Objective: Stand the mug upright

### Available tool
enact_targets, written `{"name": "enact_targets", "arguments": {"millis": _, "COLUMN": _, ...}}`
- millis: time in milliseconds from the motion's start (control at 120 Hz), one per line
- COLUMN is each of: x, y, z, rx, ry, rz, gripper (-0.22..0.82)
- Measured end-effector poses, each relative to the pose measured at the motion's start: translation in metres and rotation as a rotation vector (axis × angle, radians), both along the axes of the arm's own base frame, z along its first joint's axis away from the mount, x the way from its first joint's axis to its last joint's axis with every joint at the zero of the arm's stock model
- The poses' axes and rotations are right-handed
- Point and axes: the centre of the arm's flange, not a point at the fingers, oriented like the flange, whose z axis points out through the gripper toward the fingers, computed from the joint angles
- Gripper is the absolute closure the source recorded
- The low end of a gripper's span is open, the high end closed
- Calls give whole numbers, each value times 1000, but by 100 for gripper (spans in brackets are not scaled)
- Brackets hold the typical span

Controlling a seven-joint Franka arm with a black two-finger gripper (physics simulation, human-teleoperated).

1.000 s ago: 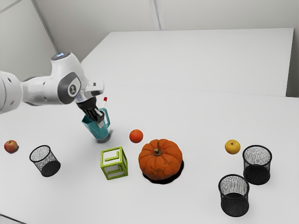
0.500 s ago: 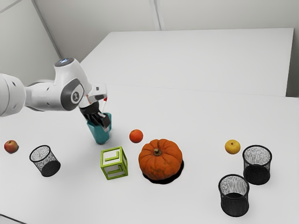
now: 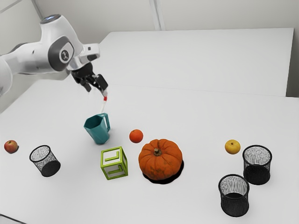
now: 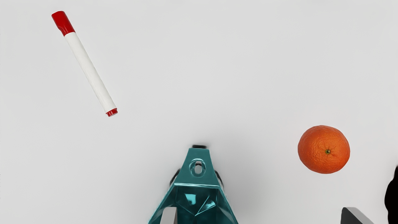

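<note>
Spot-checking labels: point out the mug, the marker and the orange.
Mug (image 3: 99,134): exterior view, on the outer wall of its body.
Marker (image 4: 90,71): wrist view, on the white barrel, between the red cap and the red end.
Orange (image 4: 320,146): wrist view, on the peel beside the stem spot.

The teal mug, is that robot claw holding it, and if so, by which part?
Nothing is held. The gripper is open, its fingers spread well apart, and the teal mug stands on the table below it.
</note>
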Motion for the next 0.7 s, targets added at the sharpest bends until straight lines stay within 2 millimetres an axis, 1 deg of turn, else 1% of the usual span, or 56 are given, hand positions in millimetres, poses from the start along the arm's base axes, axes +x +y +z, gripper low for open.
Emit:
{"name": "enact_targets", "arguments": {"millis": 67, "x": 10, "y": -15, "z": 25, "rx": -11, "ry": -3, "rz": -24, "gripper": 2}}
{"name": "enact_targets", "arguments": {"millis": 117, "x": 13, "y": -29, "z": 46, "rx": -15, "ry": -8, "rz": -46, "gripper": 2}}
{"name": "enact_targets", "arguments": {"millis": 158, "x": 14, "y": -35, "z": 63, "rx": -18, "ry": -12, "rz": -56, "gripper": 1}}
{"name": "enact_targets", "arguments": {"millis": 258, "x": 13, "y": -33, "z": 92, "rx": -21, "ry": -1, "rz": -55, "gripper": 1}}
{"name": "enact_targets", "arguments": {"millis": 358, "x": 8, "y": -31, "z": 111, "rx": -23, "ry": 16, "rz": -52, "gripper": 1}}
{"name": "enact_targets", "arguments": {"millis": 417, "x": 3, "y": -31, "z": 119, "rx": -24, "ry": 28, "rz": -53, "gripper": 0}}
{"name": "enact_targets", "arguments": {"millis": 508, "x": -2, "y": -33, "z": 126, "rx": -26, "ry": 47, "rz": -54, "gripper": 0}}
{"name": "enact_targets", "arguments": {"millis": 700, "x": -7, "y": -32, "z": 126, "rx": -29, "ry": 85, "rz": -51, "gripper": 0}}
